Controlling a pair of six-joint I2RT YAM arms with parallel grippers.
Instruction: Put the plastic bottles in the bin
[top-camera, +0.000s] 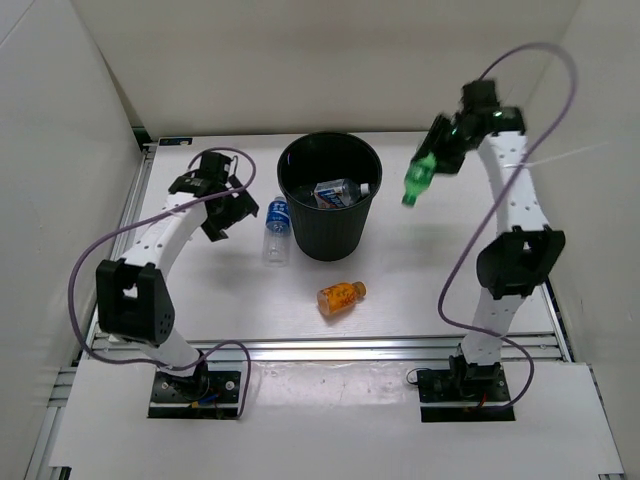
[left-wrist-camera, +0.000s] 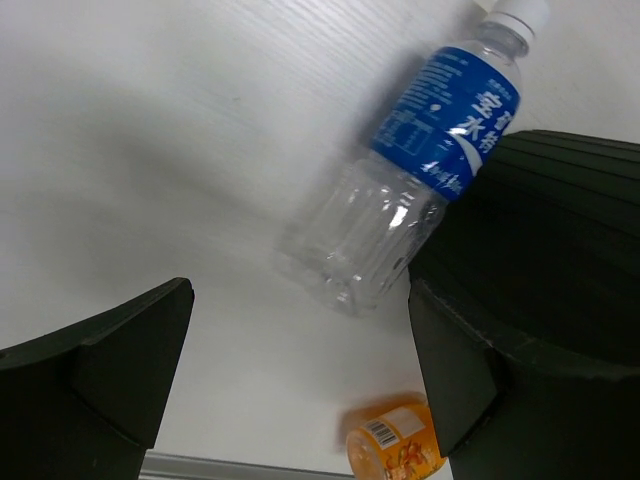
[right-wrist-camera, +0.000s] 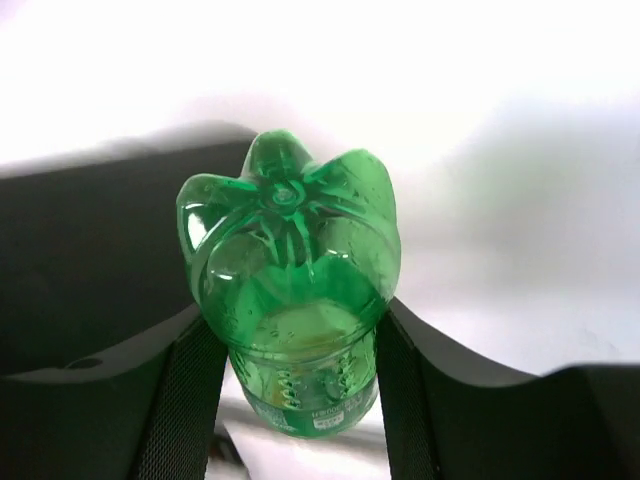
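The black bin (top-camera: 330, 240) stands at the table's middle back, with a clear bottle with a blue and white label (top-camera: 335, 193) lying inside. My right gripper (top-camera: 440, 150) is shut on the green bottle (top-camera: 418, 180), held in the air right of the bin; in the right wrist view the bottle's base (right-wrist-camera: 290, 250) faces the camera between the pads. My left gripper (top-camera: 225, 210) is open and empty, left of the blue-label bottle (top-camera: 277, 228), which lies on the table against the bin's left side (left-wrist-camera: 420, 170). The stubby orange bottle (top-camera: 340, 296) lies in front of the bin (left-wrist-camera: 395, 450).
White walls enclose the table on three sides. A metal rail (top-camera: 330, 350) runs along the front edge. Purple cables loop from both arms.
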